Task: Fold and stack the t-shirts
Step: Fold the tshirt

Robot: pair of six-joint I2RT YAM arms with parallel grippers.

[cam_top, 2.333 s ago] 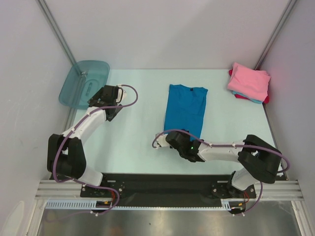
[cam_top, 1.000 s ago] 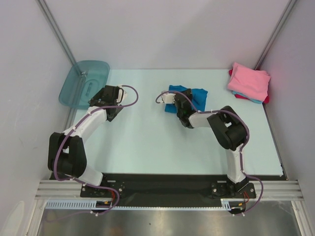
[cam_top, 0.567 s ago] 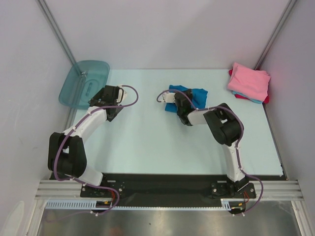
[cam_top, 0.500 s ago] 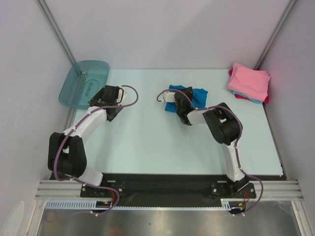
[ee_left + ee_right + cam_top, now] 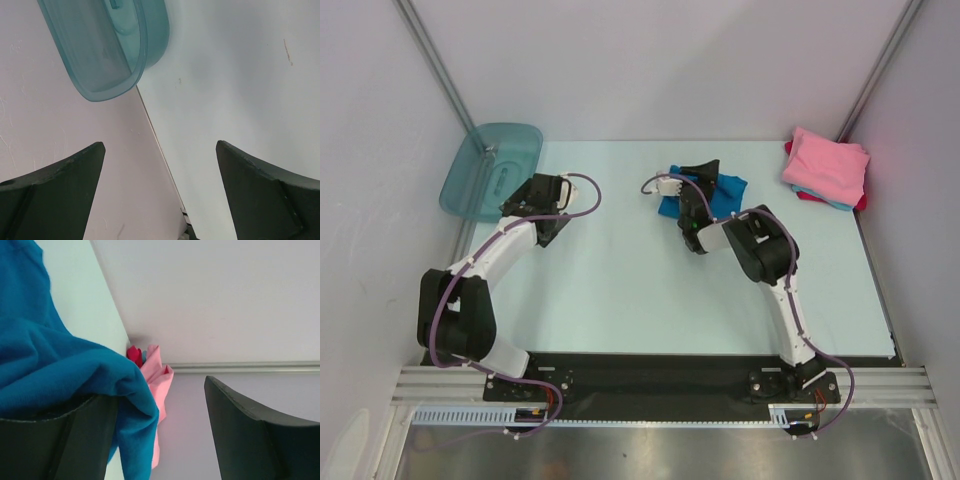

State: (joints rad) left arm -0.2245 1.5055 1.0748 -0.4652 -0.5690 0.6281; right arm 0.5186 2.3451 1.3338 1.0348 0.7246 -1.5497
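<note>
Cloth of the blue t-shirt [image 5: 728, 190] drapes over one finger of the right gripper [image 5: 697, 171], jaws parted, at the far middle of the table [image 5: 620, 290]. Draw away slowly so the fold is not dragged open. At left, the left gripper [image 5: 160, 145] hangs wide near the tub [image 5: 492, 170].

My bench [image 5: 620, 270] is a pale mint-green top. A bright blue t-shirt [image 5: 732, 187] lies bunched up at its far middle. In the far right corner sits a stack of folded shirts [image 5: 826, 165], pink on top, with light blue and red edges beneath. A teal tub [image 5: 490, 165] overhangs the far left corner.
</note>
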